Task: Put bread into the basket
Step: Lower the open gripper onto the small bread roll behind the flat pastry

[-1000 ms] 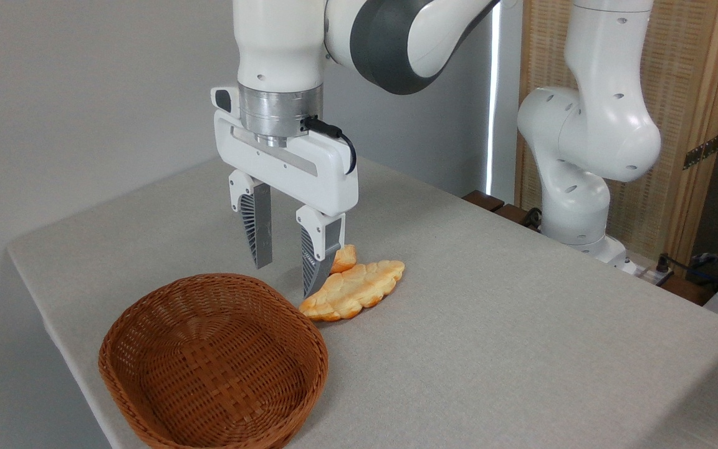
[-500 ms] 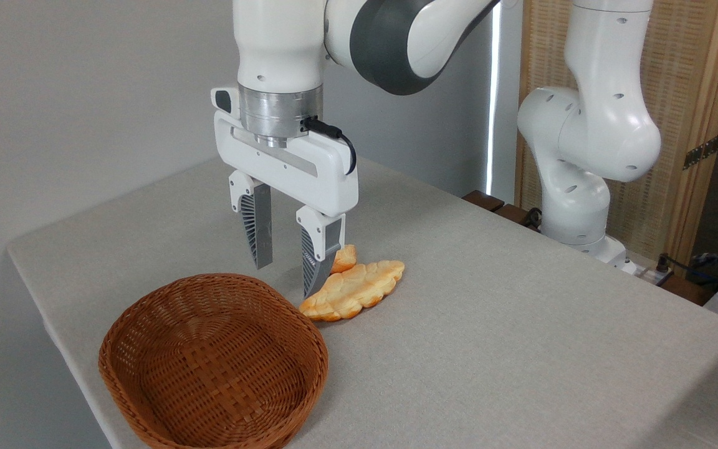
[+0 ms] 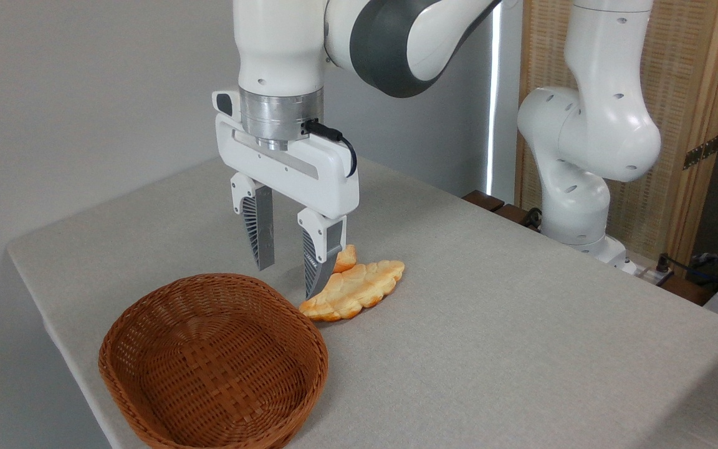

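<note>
Lying near the middle of the table, toward its back-left side, the bread is only partly visible: a small golden-orange bun, half hidden behind the right finger of the gripper. It touches, or nearly touches, the longer flat braided loaf in front of it; I cannot tell which. The basket stands empty near the front-left edge of the table, its rim just beside the tip of the loaf.

The gripper hangs above the table with its jaws open and nothing between them. In the picture it looks a little to the left of the bun, between the bun and the basket, and its fingertips are apart from the surface.

The step in hand, as I judge, is the approach for the grasp. To do it well, the gripper should first be centred over the bun, so that one finger goes on each side of it, and only then go down. The finger on the loaf side has very little room, so it should enter carefully, otherwise it could push the loaf or catch both breads together. The bun is lumpy and looks soft, so a gentle closing is better.
</note>
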Robot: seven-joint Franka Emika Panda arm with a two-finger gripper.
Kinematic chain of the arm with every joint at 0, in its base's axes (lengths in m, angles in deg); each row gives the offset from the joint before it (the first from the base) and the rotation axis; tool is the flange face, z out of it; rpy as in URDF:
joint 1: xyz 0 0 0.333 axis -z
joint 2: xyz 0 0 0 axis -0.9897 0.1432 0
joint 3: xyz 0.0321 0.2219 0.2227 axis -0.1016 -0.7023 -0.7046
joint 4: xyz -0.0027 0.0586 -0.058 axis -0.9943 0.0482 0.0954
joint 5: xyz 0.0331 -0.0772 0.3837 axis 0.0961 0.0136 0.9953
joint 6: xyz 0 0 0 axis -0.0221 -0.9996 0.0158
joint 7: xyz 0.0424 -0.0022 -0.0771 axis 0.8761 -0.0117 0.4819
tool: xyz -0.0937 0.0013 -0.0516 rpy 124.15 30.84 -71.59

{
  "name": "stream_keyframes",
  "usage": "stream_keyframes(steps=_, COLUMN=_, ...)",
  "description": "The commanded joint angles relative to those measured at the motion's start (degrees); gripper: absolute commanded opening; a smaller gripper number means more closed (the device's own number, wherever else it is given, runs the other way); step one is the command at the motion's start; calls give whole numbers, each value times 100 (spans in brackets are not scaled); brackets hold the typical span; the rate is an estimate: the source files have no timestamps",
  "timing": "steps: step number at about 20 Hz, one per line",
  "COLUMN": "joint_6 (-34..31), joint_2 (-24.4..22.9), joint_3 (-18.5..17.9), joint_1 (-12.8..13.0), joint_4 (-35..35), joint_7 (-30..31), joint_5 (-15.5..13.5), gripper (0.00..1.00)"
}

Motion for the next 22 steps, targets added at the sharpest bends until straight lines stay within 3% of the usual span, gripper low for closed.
stream_keyframes(steps=1, joint_6=-60, joint_2=-71, joint_3=-29, joint_1=45, joint_4=56, joint_7=-3, joint_5=69, gripper=100)
stream_keyframes(steps=9, joint_6=-560, joint_2=-184, joint_3=15, joint_1=88, joint_4=127, joint_7=-3, joint_5=69, gripper=100)
stream_keyframes(steps=12, joint_6=-614, joint_2=-404, joint_3=33, joint_1=115, joint_4=451, joint_7=-3, joint_5=69, gripper=100)
stream_keyframes(steps=17, joint_6=-561, joint_2=-440, joint_3=33, joint_1=509, joint_4=873, joint_7=-12, joint_5=78, gripper=100)
stream_keyframes(steps=22, joint_6=-464, joint_2=-440, joint_3=24, joint_1=686, joint_4=892, joint_7=-3, joint_5=-1, gripper=100)
